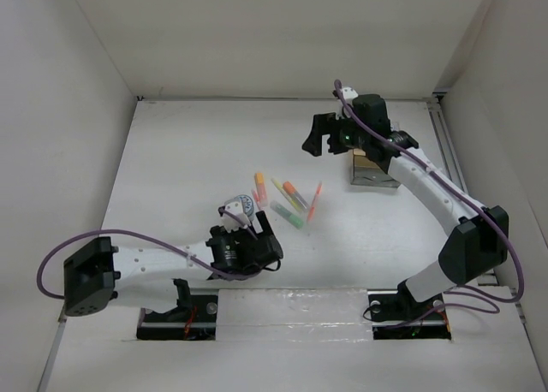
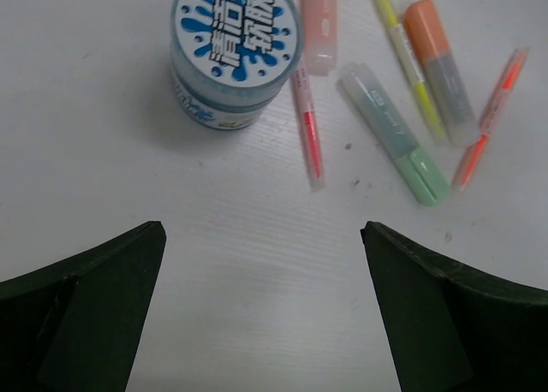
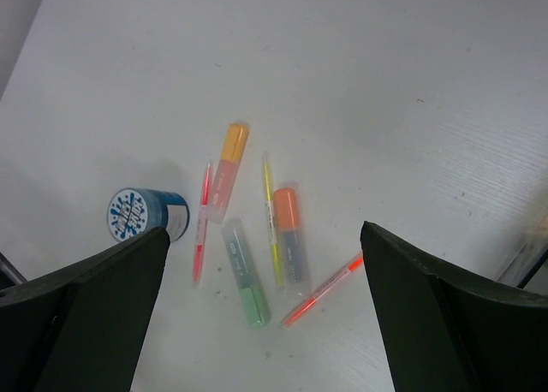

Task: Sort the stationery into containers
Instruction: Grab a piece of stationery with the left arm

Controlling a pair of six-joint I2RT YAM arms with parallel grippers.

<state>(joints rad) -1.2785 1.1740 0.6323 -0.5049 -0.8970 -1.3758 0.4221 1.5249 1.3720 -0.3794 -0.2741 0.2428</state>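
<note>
The stationery lies mid-table: a round blue-and-white tub (image 1: 241,206), (image 2: 234,41), and to its right a fan of pens and markers. Among them are a green marker (image 2: 396,135), an orange-capped marker (image 2: 441,67), a slim yellow pen (image 2: 407,58), a pink pen (image 2: 308,127) and an orange-red pen (image 2: 490,118). My left gripper (image 1: 248,227), (image 2: 261,229) is open just short of the tub, with bare table between its fingers. The clear organizer box (image 1: 370,169) stands at the back right. My right gripper (image 1: 318,139), (image 3: 263,228) hovers open high beside it, looking down on the green marker (image 3: 247,276) and tub (image 3: 141,214).
White walls enclose the table on the left, back and right. The right arm's forearm (image 1: 432,187) stretches over the right side, partly above the organizer. A metal rail (image 1: 445,144) runs along the right edge.
</note>
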